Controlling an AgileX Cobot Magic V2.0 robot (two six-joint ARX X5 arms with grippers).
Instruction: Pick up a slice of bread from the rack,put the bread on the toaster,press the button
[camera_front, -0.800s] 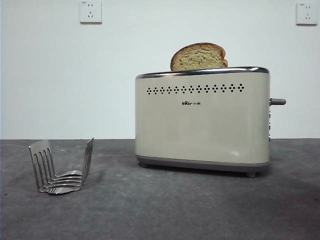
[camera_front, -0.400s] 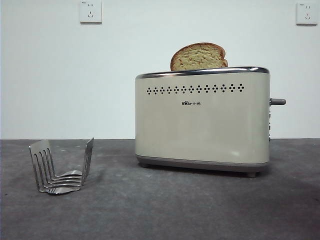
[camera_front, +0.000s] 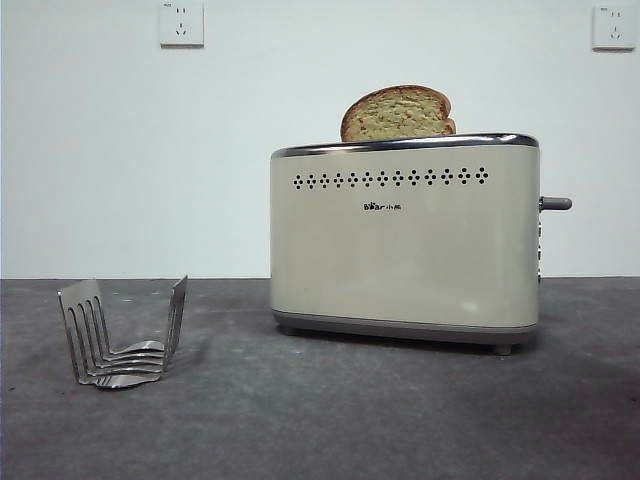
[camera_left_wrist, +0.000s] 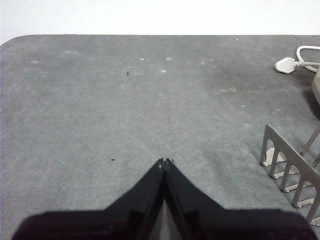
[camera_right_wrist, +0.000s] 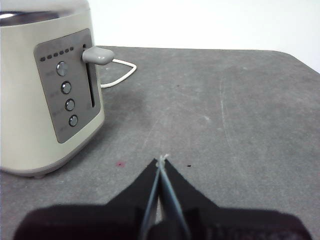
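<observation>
- The bread (camera_front: 398, 113) stands upright in the top of the toaster (camera_front: 405, 245), its rounded upper half sticking out above the chrome rim.
- The toaster sits toward the right side of the grey surface (camera_front: 320, 420); its lever (camera_right_wrist: 98, 54) is at the top of its slot on the end panel, above four round buttons (camera_right_wrist: 66, 87).
- The rack (camera_front: 122, 330) stands empty, apart from the toaster, toward the left side of the surface.
- The left hand (camera_left_wrist: 164, 161) hangs over bare surface with the rack's fork ends (camera_left_wrist: 290, 172) off to one side; its jaws are pressed together, gripping nothing.
- The right hand (camera_right_wrist: 162, 159) hangs over the surface near the toaster's button end, jaws together, gripping nothing.
- A white cord (camera_right_wrist: 120, 75) runs from behind the toaster; a white plug (camera_left_wrist: 286, 64) lies on the surface.
</observation>
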